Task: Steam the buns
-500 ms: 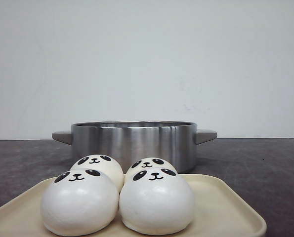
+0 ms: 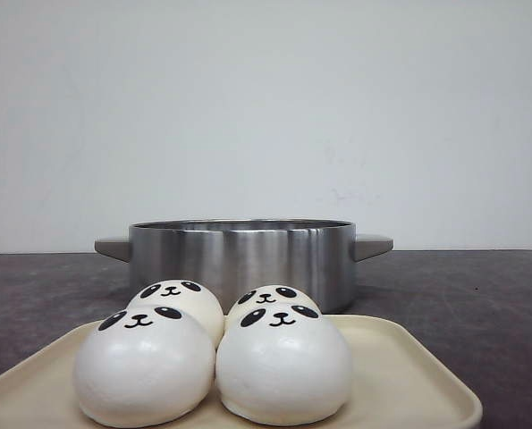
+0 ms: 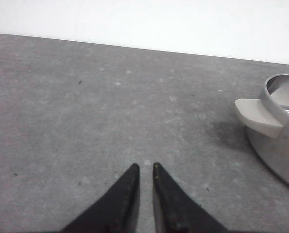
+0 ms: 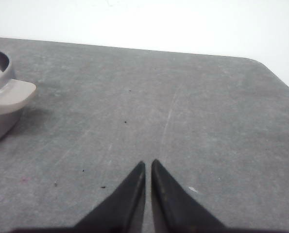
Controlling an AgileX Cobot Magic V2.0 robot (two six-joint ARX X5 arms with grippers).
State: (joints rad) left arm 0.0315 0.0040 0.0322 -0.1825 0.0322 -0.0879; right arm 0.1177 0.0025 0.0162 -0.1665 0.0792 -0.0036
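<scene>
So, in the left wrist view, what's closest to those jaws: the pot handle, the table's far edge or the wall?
1. Pot handle, off to the side, on the pot.
2. Table's far edge, ahead.
3. Wall, behind that edge.

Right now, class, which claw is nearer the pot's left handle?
Left. The left claw sits just outside the left handle; the right claw is outside the opposite handle, across the pot.

Four white dome-shaped panda-faced buns (image 2: 212, 353) are clustered on a cream plastic tray (image 2: 409, 375). A brushed steel pot (image 2: 240, 259) is set behind it on the dark grey desk (image 2: 480, 304).
</scene>
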